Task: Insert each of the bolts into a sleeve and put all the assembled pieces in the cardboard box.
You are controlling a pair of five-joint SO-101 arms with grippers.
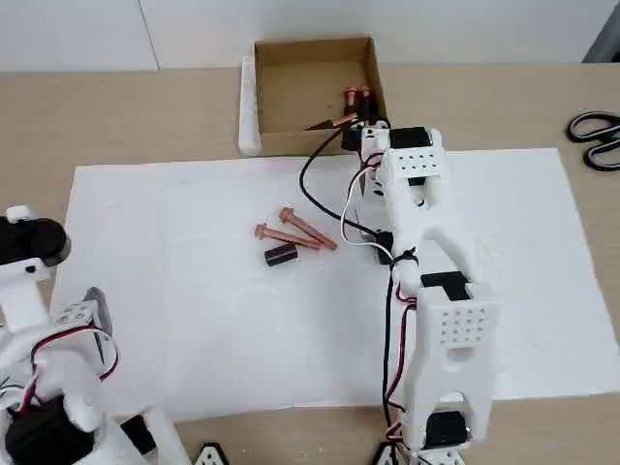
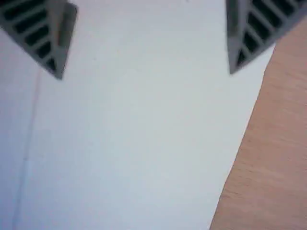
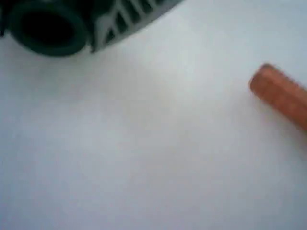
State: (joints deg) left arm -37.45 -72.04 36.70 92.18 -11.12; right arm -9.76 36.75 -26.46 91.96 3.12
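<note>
Bolts [image 1: 308,228], coppery rods, lie beside cylindrical sleeve [image 1: 281,255].

Five bolts [image 1: 288,235] [image 1: 309,229] [image 1: 351,96] [image 1: 365,95], one loose sleeve [image 1: 281,255], one cardboard box [image 1: 291,92], one paper sheet [image 1: 194,320], one pair of scissors [image 1: 596,136].

A light wooden table [image 1: 126,107] (mostly covered by a white paper sheet [image 1: 213,349]) has a pale wall [image 1: 77,29] behind it.

We see copper-coloured bolts [image 1: 308,229] and a black sleeve [image 1: 281,255] on a white sheet [image 1: 194,320]. A brown box [image 1: 310,92] sits at twelve o'clock and black scissors [image 1: 593,138] at two o'clock. The desk [image 1: 126,107] is tan wood-grain and the arm [image 1: 450,329] white.
</note>
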